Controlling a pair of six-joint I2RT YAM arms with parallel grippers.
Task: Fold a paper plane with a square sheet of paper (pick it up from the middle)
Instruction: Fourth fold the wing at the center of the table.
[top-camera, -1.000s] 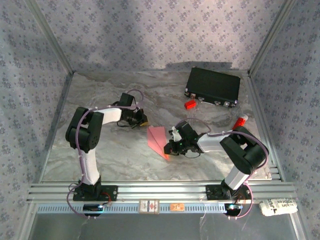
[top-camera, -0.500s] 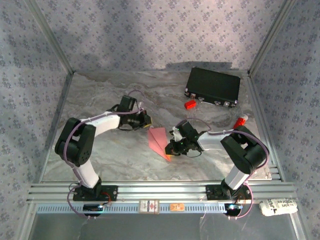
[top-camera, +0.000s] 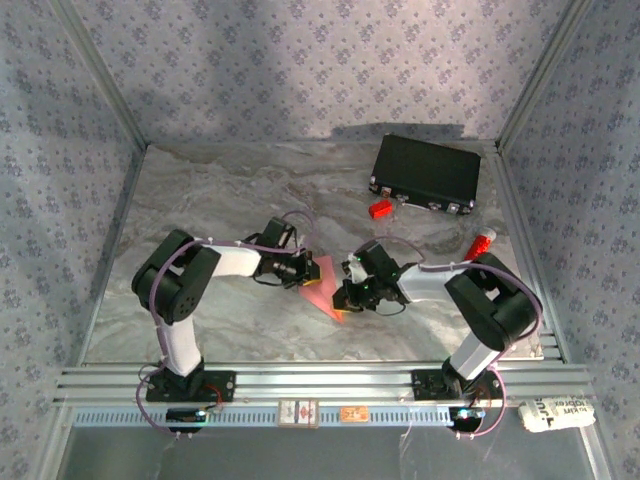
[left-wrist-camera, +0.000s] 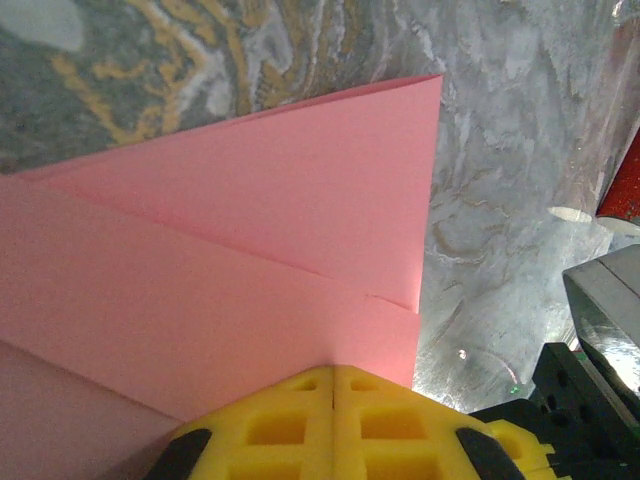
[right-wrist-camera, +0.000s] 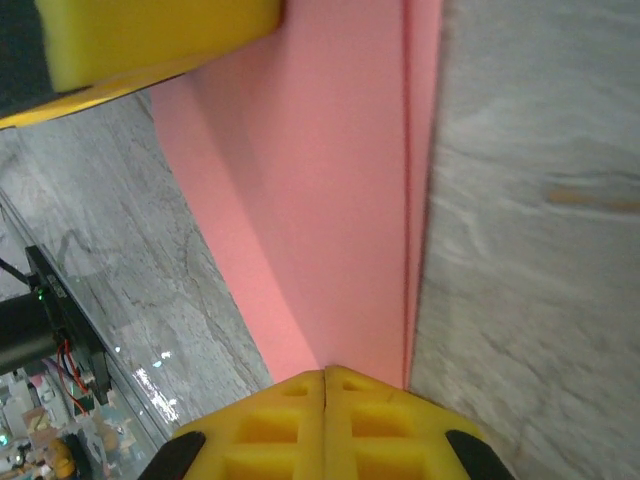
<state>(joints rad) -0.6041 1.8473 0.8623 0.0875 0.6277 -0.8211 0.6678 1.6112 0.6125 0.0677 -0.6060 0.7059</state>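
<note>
The left gripper, jaws together, rests its tip on the half-folded paper plane lying on the table between it and the equally closed right gripper.

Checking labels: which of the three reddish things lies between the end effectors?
The folded salmon-pink paper, flat mid-table; the small red block sits by the black case, the red tube at the right edge.

The paper plane is salmon-pink, the fingers yellow, the table grey-marbled.
</note>
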